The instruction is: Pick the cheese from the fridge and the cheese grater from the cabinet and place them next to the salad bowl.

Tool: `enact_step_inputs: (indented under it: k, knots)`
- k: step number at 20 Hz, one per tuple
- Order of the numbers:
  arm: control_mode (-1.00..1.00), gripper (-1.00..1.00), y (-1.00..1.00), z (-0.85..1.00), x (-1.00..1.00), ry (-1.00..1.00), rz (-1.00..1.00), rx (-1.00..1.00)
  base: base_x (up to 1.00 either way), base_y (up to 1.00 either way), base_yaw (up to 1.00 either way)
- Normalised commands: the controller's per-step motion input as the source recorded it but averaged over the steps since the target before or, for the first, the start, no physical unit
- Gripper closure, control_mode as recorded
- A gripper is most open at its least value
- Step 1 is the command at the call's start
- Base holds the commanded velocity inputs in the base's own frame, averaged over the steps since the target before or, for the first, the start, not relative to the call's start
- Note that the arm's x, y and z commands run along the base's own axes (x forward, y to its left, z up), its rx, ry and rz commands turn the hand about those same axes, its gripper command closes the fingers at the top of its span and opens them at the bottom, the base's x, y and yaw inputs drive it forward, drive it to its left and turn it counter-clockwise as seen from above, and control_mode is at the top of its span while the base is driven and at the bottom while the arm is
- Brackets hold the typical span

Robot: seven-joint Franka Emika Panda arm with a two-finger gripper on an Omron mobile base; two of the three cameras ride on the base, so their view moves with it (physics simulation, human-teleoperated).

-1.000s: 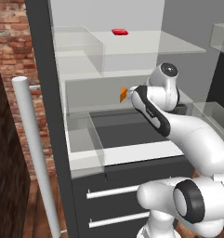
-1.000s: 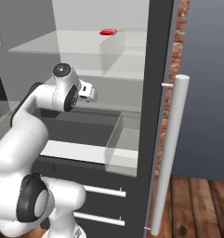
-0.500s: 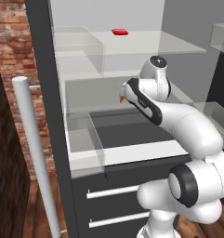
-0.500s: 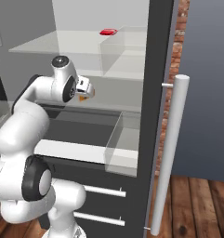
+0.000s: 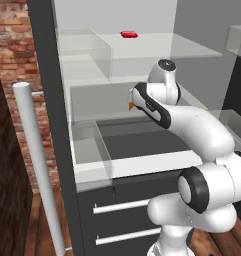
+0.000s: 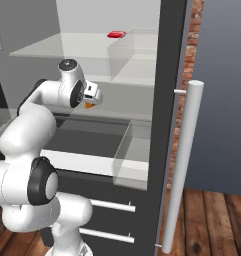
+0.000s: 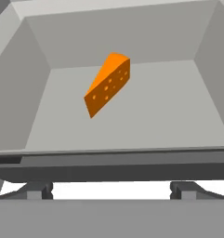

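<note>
Where fingers (image 7: 39, 189) spread — cheese (image 7: 107, 83) lies beyond.

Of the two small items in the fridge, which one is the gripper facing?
The orange cheese wedge, lying on the middle shelf right ahead of the open gripper. The flat red item lies one shelf higher.

Left base view from behind-left of the white arm, facing the tall dark-grey-framed fridge (image 5: 47, 100), right base view from behind-right onto the same shelves, hand view close, facing the small orange cheese wedge (image 7: 108, 84).
</note>
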Motion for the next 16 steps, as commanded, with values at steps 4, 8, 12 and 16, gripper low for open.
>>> enact_step_inputs:
  k: [4,8,12,16]
  knots:
    - [-1.0,-1.0,0.0,-0.23,0.06,0.0,0.0,0.0,0.0,0.0,0.0]
    - [-1.0,-1.0,0.0,-0.32,0.03,0.0,0.0,0.0,0.0,0.0,0.0]
    - [-1.0,-1.0,0.04,-0.05,0.1,0.0,-0.02,0.0,0.0,0.0,0.0]
    - [-1.0,-1.0,0.12,0.04,0.17,0.0,-0.1,0.0,0.0,0.0,0.0]
